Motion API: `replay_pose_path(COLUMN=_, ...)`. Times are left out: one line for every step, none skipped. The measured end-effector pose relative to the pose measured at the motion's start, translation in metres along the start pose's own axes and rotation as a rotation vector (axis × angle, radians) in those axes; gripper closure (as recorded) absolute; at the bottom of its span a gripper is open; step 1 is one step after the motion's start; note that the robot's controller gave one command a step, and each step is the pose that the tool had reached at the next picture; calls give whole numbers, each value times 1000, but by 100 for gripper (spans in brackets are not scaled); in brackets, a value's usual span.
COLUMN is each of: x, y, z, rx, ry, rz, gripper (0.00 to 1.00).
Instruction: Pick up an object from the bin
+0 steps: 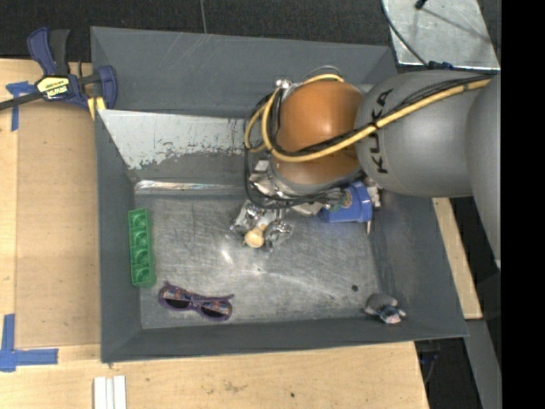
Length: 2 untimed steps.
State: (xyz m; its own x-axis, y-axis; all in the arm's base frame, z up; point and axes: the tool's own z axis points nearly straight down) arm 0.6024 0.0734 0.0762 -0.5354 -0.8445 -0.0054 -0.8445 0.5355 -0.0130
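Well, on the far left of the grey metal bin (115,254) a green plastic strip (140,247) with a row of moulded hollows lay flat on the floor, running alongside the left wall. Just to the right of its lower end, near the front wall, lay a pair of purple sunglasses (197,302), folded out with the lenses side by side. The middle of the floor between those two and the gripper (258,227) was bare, scuffed metal. The gripper was low over the centre of the bin, and a small tan round piece (254,239) sat right at its tip, amid the gripper's metal parts. From where I stood I could not tell whether the gripper was open or closed, nor whether it had hold of the tan piece or was only touching it. Above it bulged the orange cover (315,126) on the wrist, with yellow and black cables looped over it. A blue blocky object (351,204) showed just beside the gripper on its right, partly under the wrist. Farther right, well apart in the front right corner, lay a small grey lump (385,311) with specks of blue and red. The thick grey arm (426,135) came in over the right wall.
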Motion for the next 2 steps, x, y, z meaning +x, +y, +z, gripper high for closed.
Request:
replay_pose_path(x=5, y=-21, z=1, rx=-13, ry=-6, rz=10, gripper=100)
replay_pose_path(x=3, y=-9, z=-23, rx=-11, ry=5, rz=11, gripper=100)
